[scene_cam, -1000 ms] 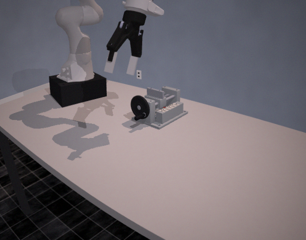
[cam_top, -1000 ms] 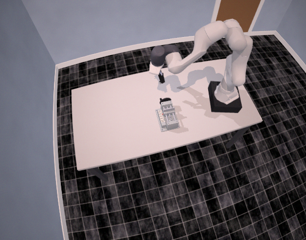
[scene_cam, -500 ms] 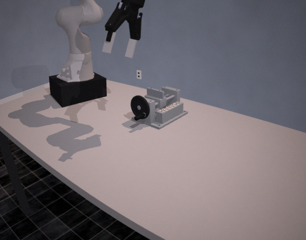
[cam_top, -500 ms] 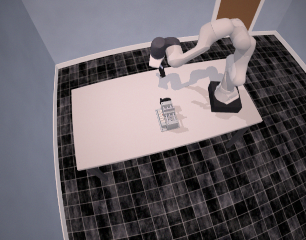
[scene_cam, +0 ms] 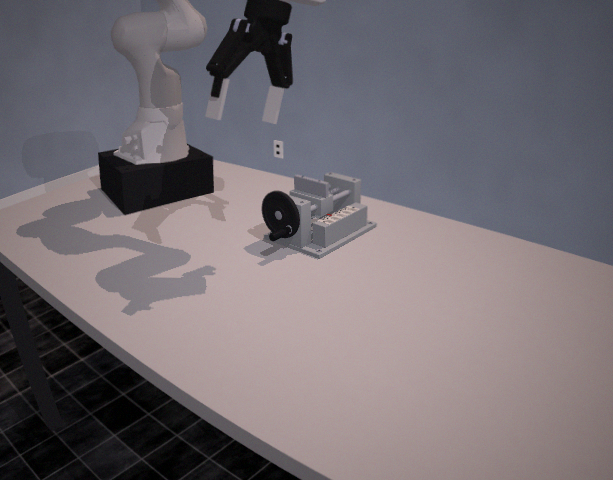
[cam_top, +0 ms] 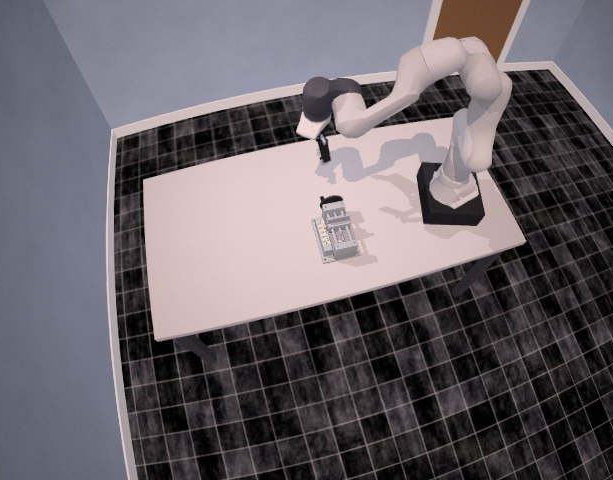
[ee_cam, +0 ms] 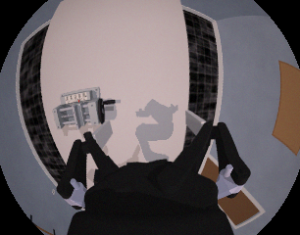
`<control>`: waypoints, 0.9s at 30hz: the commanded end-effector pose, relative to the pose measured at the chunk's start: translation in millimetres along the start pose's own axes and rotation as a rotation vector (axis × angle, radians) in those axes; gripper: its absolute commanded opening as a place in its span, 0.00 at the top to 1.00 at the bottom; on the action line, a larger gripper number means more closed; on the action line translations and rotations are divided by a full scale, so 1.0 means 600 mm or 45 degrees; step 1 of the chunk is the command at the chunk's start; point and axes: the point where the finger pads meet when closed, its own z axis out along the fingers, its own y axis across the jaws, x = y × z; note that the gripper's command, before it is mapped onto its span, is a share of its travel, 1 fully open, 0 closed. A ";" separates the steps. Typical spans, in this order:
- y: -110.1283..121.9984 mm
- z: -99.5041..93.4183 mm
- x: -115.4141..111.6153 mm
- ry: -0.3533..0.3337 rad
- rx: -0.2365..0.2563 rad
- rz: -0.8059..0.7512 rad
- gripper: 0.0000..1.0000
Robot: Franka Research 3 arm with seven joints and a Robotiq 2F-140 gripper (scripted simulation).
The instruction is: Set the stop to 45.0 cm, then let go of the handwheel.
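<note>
The grey stop device stands on the table, with a black handwheel (cam_top: pixel 333 198) (scene_cam: pixel 275 206) (ee_cam: pixel 101 111) on one end. The wheel's crank handle (scene_cam: pixel 280 234) (ee_cam: pixel 110 102) is at its lower edge in the exterior view. The grey stop carriage (scene_cam: pixel 311 187) (ee_cam: pixel 78 116) sits on rods between two end blocks. A red mark (scene_cam: pixel 329 214) (ee_cam: pixel 78 101) shows at the pale scale (scene_cam: pixel 342 212) (ee_cam: pixel 76 96) beside it; the numbers are too small to read. My gripper (scene_cam: pixel 244 109) (ee_cam: pixel 147 121) is wide open and empty, high above the table and clear of the handwheel.
The device's base plate (scene_cam: pixel 347 240) lies on the white table (cam_top: pixel 218 248) (scene_cam: pixel 425 335). The arm's black base block (cam_top: pixel 451 214) (scene_cam: pixel 166 180) stands on the same table. A wall (scene_cam: pixel 477 103) rises behind the table in the exterior view.
</note>
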 end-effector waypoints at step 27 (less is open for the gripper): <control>-0.074 0.040 0.013 0.011 0.154 0.916 0.00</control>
